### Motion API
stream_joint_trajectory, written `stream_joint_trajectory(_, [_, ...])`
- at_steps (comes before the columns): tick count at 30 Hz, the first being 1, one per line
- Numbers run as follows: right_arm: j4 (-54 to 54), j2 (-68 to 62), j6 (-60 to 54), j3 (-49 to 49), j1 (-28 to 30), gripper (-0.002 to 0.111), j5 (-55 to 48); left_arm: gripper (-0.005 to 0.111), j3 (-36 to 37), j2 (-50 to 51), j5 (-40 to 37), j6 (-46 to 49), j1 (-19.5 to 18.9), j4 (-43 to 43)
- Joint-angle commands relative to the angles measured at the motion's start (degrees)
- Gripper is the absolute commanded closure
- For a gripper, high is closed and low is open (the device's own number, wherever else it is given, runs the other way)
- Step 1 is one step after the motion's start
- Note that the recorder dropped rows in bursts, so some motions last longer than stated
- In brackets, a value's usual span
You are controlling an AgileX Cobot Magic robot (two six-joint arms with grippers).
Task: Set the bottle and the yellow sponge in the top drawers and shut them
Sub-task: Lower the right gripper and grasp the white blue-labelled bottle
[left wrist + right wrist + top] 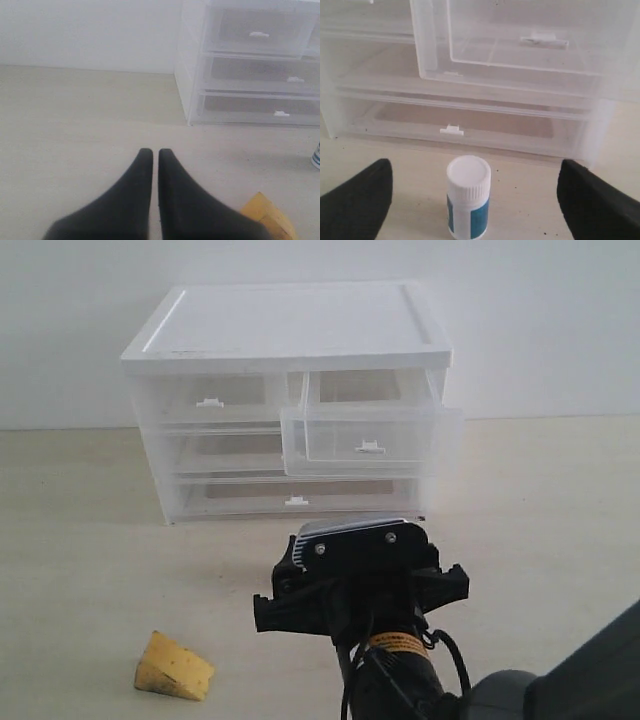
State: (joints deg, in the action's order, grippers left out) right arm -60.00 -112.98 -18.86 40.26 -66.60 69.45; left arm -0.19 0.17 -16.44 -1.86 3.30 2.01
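White cabinet top [290, 320], closed bottom full-width drawer [250, 495], beige table [90, 560], white wall [540, 320]

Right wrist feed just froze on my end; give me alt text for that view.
The bottle stands upright, untouched, ahead of and below the open right gripper. Behind it is the drawer unit with one top drawer pulled out.

I can read nothing here. The bottle [468, 197] wears a teal-blue label [481, 218], but the side that faces me shows only plain colour with no letters or numbers I can make out. On my right arm [405, 685], just behind the wrist, there is a yellow sticker [398, 643] with dark marks on it, too small and blurred to read.
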Motion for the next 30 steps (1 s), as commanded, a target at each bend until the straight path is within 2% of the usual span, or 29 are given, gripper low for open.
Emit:
stream_joint_trajectory(1, [1.0, -0.4, 0.3, 1.6, 3.0, 0.027, -4.0, 0.102, 0.2, -0.2, 0.1, 0.3, -0.3, -0.1])
stream_joint_trajectory(6, [6.9, -0.4, 0.4, 3.2, 9.3, 0.027, -16.2, 0.102, 0.2, -0.2, 0.1, 0.3, -0.3, -0.1])
stream_joint_trajectory(12, [13.1, -0.4, -0.1, 7.1, 13.0, 0.027, -23.9, 0.102, 0.2, -0.2, 0.1, 0.3, -0.3, -0.1])
stream_joint_trajectory(20, [13.5, -0.6, -0.7, 8.0, 15.5, 0.027, -25.0, 0.102, 0.2, -0.2, 0.1, 0.3, -0.3, -0.1])
stream_joint_trajectory(30, [14.8, -5.6, -1.5, 13.1, 15.7, 0.027, -27.6, 0.102, 0.2, -0.2, 0.1, 0.3, -0.3, -0.1])
